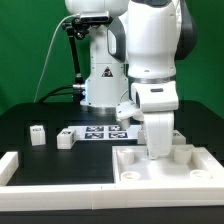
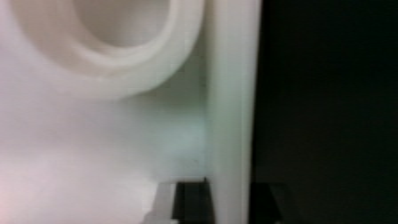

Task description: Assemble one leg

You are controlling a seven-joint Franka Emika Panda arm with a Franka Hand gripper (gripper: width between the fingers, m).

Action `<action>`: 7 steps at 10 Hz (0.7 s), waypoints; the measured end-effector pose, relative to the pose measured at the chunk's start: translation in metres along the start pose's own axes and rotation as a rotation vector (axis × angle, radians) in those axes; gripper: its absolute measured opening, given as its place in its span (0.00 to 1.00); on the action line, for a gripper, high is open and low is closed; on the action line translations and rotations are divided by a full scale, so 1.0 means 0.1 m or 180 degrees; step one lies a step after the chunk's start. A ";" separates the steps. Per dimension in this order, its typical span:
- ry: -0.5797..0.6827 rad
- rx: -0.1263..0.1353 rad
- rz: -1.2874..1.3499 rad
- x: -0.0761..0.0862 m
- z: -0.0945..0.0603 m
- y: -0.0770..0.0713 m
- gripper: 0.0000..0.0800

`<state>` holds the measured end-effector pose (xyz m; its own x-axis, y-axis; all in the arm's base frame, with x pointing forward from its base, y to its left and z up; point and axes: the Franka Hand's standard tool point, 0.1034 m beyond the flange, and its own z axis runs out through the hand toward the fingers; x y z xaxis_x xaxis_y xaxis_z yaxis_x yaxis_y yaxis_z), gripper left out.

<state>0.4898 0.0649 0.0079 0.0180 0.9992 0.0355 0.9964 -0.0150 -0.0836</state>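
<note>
Exterior view, left to right: the leg (image 1: 38, 133) stands on the counter (image 1: 20, 118) at centre left, with a black-and-white tag on its face. Second leg (image 1: 65, 138) near it. Marker board (image 1: 100, 132) has square tags. Panel (image 1: 190, 165) lower right, claw (image 1: 160, 150) down on it. Claw's grip unclear: wrist view blurred.

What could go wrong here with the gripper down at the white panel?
1. The two-finger gripper is low against the large flat white square panel; a sideways move may drag it.
2. The wrist view is a blurred close-up, so its grip can't be confirmed.
</note>
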 end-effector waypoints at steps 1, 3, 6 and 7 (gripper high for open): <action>0.0000 0.0000 0.0001 0.00 0.00 0.00 0.42; 0.0000 0.0001 0.0003 -0.01 0.00 0.00 0.65; 0.0000 0.0002 0.0005 -0.01 0.00 0.00 0.80; 0.0000 0.0002 0.0005 -0.01 0.00 0.00 0.81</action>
<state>0.4896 0.0641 0.0075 0.0196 0.9992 0.0355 0.9963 -0.0166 -0.0844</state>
